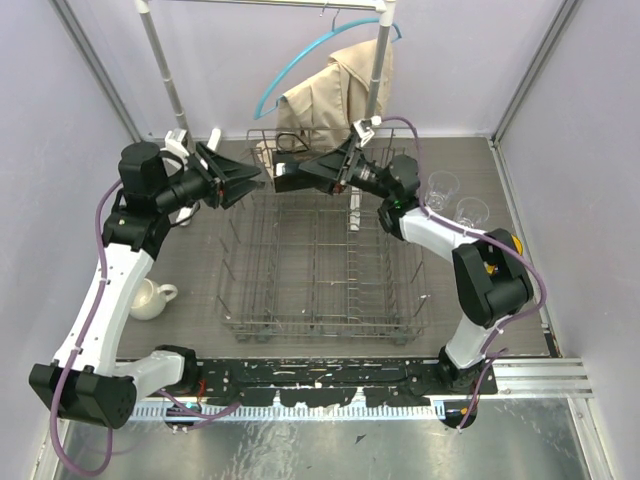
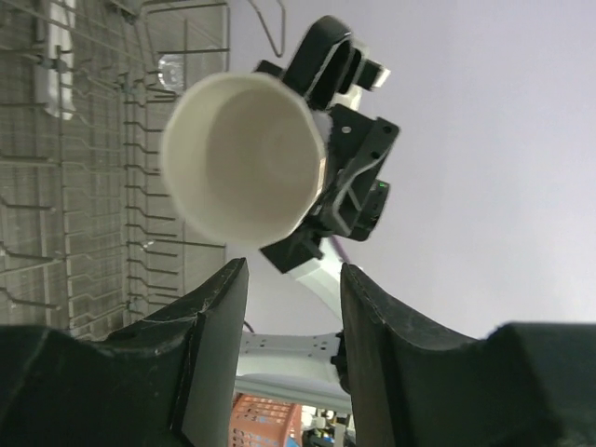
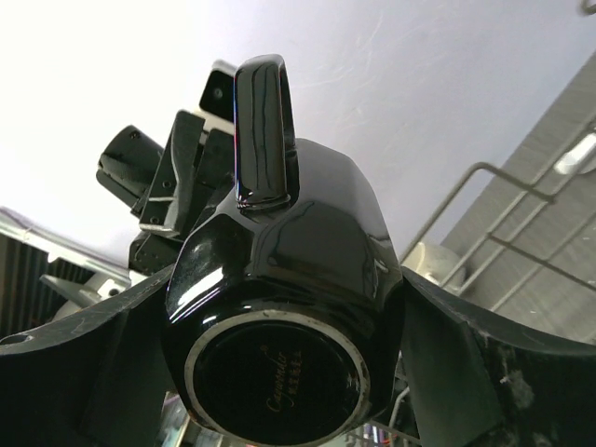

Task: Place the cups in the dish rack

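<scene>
Dish rack [image 1: 320, 332]: grey wire basket, centre of the bench [image 1: 190, 262].

Black mug [image 3: 289, 307]: glazed ceramic, likely stiff, slick and breakable, with some weight. Held sideways in the air at the rack's far edge, upper centre of the top view.

Right tool [image 1: 300, 176]: clamped across the mug's body, which looks the soundest place to hold it.

Left tool [image 2: 289, 279]: spread, just short of the mug's mouth, holding nothing.

The top camera looks down from behind the arm bases [image 1: 172, 366] over the whole dish rack [image 1: 320, 290]. The two wrist cameras face each other very close (almost nose to nose) and share the black mug [image 3: 279, 307]: left sees its mouth, right its base.
</scene>
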Available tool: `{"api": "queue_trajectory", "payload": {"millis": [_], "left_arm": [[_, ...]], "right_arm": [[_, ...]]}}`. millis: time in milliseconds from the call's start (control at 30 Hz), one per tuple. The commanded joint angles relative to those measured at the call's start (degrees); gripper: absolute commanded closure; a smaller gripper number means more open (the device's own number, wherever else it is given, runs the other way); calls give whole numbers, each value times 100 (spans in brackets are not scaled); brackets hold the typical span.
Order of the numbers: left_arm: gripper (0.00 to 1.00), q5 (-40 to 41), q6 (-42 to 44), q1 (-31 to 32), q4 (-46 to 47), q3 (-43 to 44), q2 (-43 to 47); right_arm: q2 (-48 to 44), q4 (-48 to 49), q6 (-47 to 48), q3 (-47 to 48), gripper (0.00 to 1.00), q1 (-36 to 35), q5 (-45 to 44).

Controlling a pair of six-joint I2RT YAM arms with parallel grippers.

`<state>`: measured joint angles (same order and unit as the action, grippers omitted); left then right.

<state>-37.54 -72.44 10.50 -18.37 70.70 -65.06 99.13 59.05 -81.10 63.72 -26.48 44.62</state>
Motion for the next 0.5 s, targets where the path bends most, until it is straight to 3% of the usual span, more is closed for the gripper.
{"api": "queue_trajectory", "payload": {"millis": [0, 267, 467], "left_arm": [[49, 238, 422, -22, -319, -154, 150], [50, 748, 1400, -24, -1101, 55, -61], [50, 1409, 2401, -5, -1948, 205, -280]], "right_arm": [[-808, -148, 599, 40, 86, 268, 110], [-1458, -3024, 2877, 223, 88, 589, 399], [-1679, -4228, 3815, 288, 88, 1009, 461]]}}
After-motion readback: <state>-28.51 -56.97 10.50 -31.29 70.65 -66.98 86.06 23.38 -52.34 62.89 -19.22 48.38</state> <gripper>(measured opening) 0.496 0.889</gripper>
